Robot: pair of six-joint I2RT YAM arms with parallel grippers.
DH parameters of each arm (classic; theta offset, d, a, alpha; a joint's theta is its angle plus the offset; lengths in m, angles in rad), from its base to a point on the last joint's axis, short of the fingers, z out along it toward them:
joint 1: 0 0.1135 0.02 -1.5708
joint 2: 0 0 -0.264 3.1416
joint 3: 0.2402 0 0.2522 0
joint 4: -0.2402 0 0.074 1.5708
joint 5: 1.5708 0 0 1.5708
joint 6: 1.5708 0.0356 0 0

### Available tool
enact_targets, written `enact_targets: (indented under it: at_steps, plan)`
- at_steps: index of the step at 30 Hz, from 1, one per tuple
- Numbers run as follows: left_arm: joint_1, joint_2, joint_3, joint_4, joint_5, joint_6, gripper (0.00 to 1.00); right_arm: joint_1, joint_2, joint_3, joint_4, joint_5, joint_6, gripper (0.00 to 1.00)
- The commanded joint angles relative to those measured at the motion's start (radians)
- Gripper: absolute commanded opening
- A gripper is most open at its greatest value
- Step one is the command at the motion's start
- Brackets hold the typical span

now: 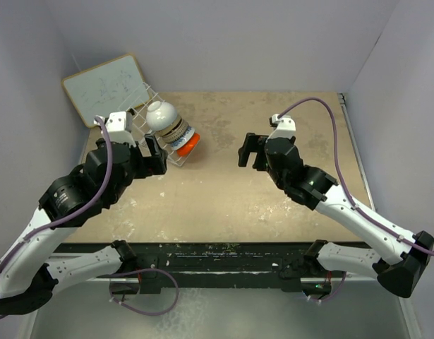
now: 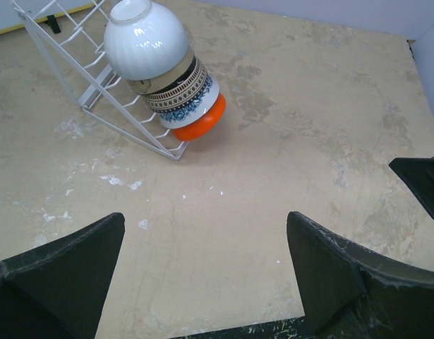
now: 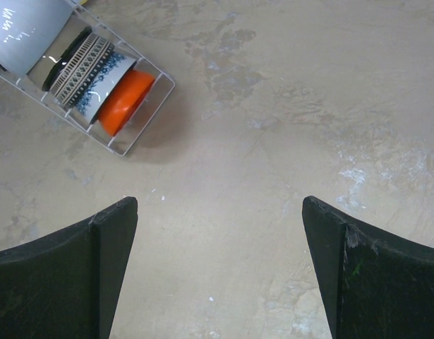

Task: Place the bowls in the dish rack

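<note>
Whiteboard (image 1: 105, 88) in top view, its edge also in left wrist view, behind dish rack (image 1: 147, 99) holding bowls (image 1: 169, 121). Left gripper (image 1: 153, 155), right gripper (image 1: 249, 151) released, empty; broad tabletop (image 1: 224, 205) between them.

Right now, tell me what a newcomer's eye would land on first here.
A nested row of bowls lies in the dish rack at far left on the table, the orange-red bowl at its near end, the white bowl farthest. The left gripper and right gripper hang open, empty.
</note>
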Motion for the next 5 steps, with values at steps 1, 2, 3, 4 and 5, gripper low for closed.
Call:
enact_targets:
  at_steps: [1, 2, 3, 4, 5]
  plan:
    - [-0.005, 0.001, 0.029, 0.024, -0.004, 0.021, 0.99, -0.004, -0.027, 0.022, 0.002, 0.034, -0.002, 1.00]
    - [-0.005, 0.003, 0.029, 0.023, 0.001, 0.024, 0.99, -0.004, -0.030, 0.022, 0.001, 0.036, -0.001, 1.00]
    - [-0.005, 0.004, 0.030, 0.024, 0.005, 0.023, 0.99, -0.004, -0.031, 0.022, 0.000, 0.036, -0.001, 1.00]
    - [-0.005, 0.005, 0.031, 0.021, 0.005, 0.021, 0.99, -0.004, -0.032, 0.021, 0.001, 0.037, -0.001, 1.00]
    - [-0.005, 0.006, 0.030, 0.020, 0.007, 0.019, 0.99, -0.004, -0.034, 0.020, 0.001, 0.039, 0.000, 1.00]
